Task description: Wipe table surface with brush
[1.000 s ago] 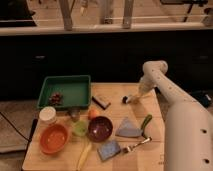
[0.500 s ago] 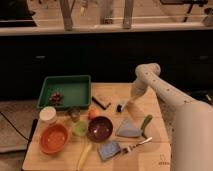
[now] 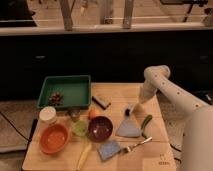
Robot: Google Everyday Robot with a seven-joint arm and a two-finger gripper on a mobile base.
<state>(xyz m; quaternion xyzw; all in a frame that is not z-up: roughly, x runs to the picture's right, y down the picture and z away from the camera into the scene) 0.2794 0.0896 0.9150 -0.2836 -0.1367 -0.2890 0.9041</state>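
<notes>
The table surface point(image 3: 152, 150) is a light wooden top with plank lines and a small dark logo near its front right corner. The brush point(image 3: 132, 108) has a white handle and a small dark head that rests on the table right of centre. My gripper point(image 3: 141, 99) is at the end of the white arm reaching in from the right. It is shut on the upper part of the brush handle and holds the brush slanted, head down to the left.
A green tray point(image 3: 65, 91) stands at the back left, with a dark block point(image 3: 101, 101) beside it. In front of the brush are a grey-bladed green-handled tool point(image 3: 129, 128), a fork point(image 3: 135, 146), a blue sponge point(image 3: 109, 149), a maroon bowl point(image 3: 100, 128) and an orange bowl point(image 3: 53, 138).
The gripper and brush swept left and toward the front, then back to the right. The brush head now lies nearer the grey blade. The other things have not moved.
</notes>
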